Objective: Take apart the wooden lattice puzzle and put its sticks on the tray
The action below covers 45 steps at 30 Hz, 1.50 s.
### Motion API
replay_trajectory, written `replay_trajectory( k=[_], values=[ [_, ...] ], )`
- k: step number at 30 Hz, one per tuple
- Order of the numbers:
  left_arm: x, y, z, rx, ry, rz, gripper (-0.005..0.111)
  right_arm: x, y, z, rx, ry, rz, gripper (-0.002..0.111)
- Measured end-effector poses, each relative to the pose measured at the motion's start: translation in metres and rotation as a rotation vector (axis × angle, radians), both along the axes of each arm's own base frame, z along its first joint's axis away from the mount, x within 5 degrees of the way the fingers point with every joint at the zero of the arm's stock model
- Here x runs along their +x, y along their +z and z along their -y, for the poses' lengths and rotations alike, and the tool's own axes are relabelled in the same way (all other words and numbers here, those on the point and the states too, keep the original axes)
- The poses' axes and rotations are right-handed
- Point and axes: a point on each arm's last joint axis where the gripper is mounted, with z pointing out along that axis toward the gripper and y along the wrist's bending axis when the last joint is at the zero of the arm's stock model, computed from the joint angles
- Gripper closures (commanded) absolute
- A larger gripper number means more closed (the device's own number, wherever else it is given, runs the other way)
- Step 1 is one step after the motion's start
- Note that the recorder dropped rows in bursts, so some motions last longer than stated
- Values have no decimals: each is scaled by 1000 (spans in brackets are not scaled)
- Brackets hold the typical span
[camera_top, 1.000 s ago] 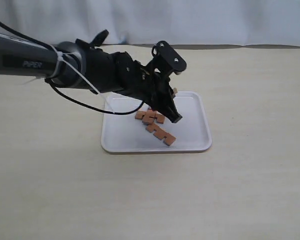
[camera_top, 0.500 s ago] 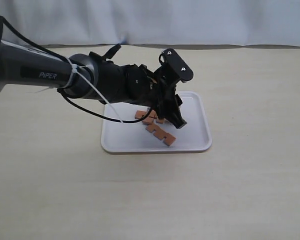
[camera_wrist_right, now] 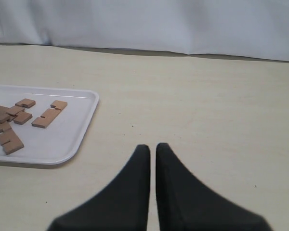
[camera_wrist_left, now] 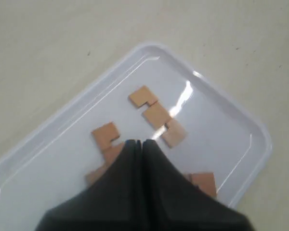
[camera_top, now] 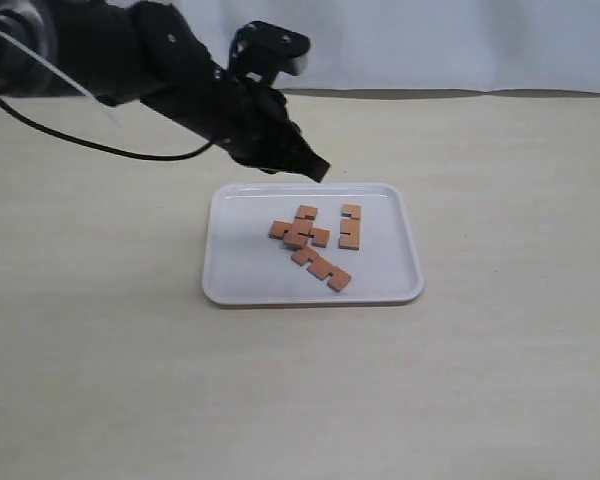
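Exterior view: the left end effector (camera_top: 318,169) hangs above the far edge of the tray (camera_top: 212,285), clear of it and holding nothing. All the sticks (camera_top: 322,268) lie inside the rim. A lone stick (camera_top: 350,226) sits apart toward the right, and a cluster (camera_top: 300,232) of overlapping pieces sits near the middle. Whether the pieces in that cluster are locked together or just stacked cannot be told from here. If they are joined, the job isn't finished, and treating it as done would be the mistake.

Left wrist view: the jaws are pressed together with no gap and nothing between them, looking down on the tray and the lone stick (camera_wrist_left: 156,115). If this arm drops in shut like that, it could shove the flat pieces across the slick tray floor rather than pick them up. The rim is low, so a hard nudge could send one over it or shift the whole tray on the surface (camera_top: 500,380).

Right wrist view: the right end effector (camera_wrist_right: 151,149) is closed to a thin slit and empty. It sits over bare surface, well apart from the tray. It poses little risk unless it sweeps sideways into the near rim.
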Motion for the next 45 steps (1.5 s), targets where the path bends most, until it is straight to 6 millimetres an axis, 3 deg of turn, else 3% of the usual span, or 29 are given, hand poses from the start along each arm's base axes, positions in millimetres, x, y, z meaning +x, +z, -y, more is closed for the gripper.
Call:
replay_trajectory(
  k=[3, 9, 15, 21, 28, 45],
  values=[
    [11, -6, -41, 35, 88, -167, 107, 0, 0, 0, 0, 0, 0, 104],
    [24, -16, -96, 167, 285, -261, 107, 0, 0, 0, 0, 0, 0, 104],
    [9, -29, -115, 287, 356, -234, 107, 0, 0, 0, 0, 0, 0, 104],
    [-10, -13, -123, 242, 390, -137, 107, 0, 0, 0, 0, 0, 0, 104],
    [-54, 11, -139, 120, 447, 33, 107, 0, 0, 0, 0, 0, 0, 104],
    [-173, 15, -186, -121, 568, 404, 107, 0, 0, 0, 0, 0, 0, 104]
  ],
)
